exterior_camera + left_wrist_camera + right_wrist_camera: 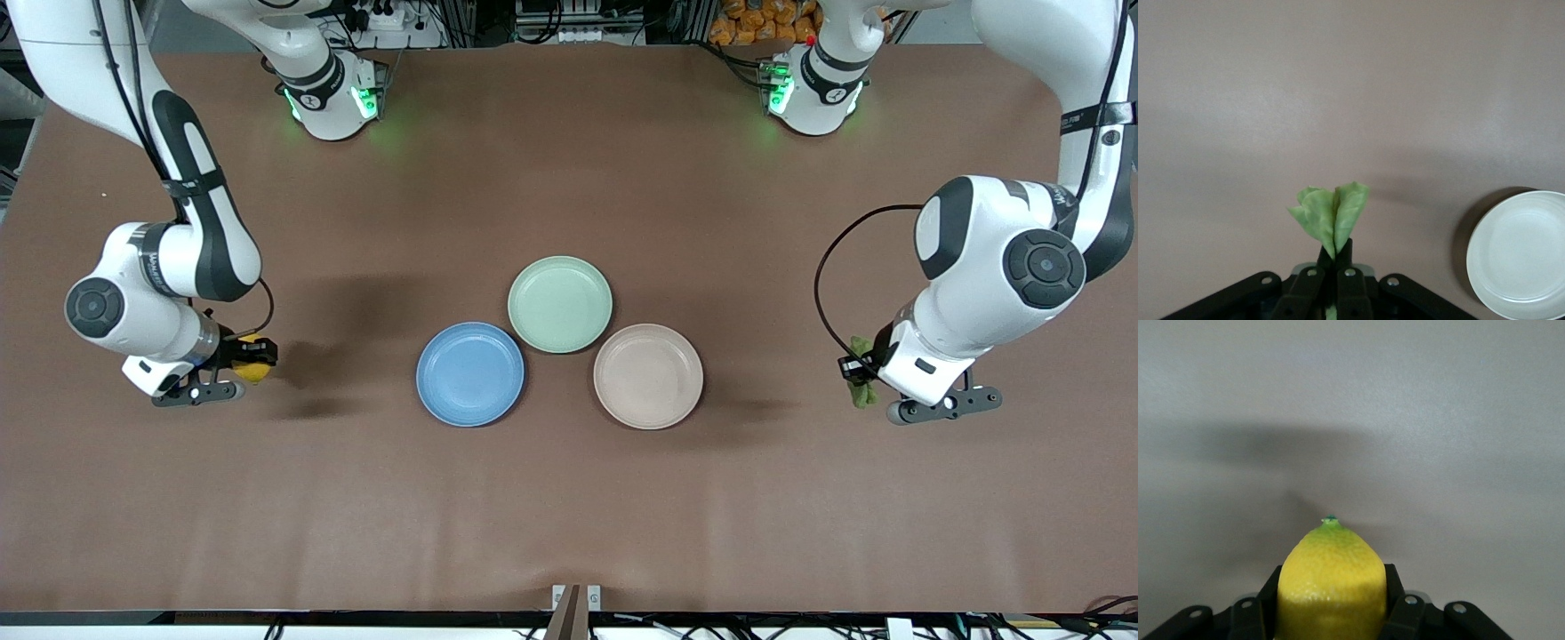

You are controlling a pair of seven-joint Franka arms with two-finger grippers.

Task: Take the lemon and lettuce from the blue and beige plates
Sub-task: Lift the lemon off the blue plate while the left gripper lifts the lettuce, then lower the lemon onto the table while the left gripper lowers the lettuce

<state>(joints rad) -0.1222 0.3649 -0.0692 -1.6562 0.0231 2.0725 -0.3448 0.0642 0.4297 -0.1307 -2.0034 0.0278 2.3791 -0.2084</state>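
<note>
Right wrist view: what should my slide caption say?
The right gripper holds a yellow lemon over the bare brown table.

- Holding the lemon (252,363) in the right gripper (258,356), over bare table (569,516) toward the right arm's end.
- Gripping the lettuce (861,373) in the left gripper (855,369), over the other end.
- Sitting clustered mid-table: blue plate (470,374), beige plate (648,376), green plate (560,304).

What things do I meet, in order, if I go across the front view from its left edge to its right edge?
right gripper shut on the lemon → blue plate → green plate → beige plate → left gripper shut on the lettuce.
</note>
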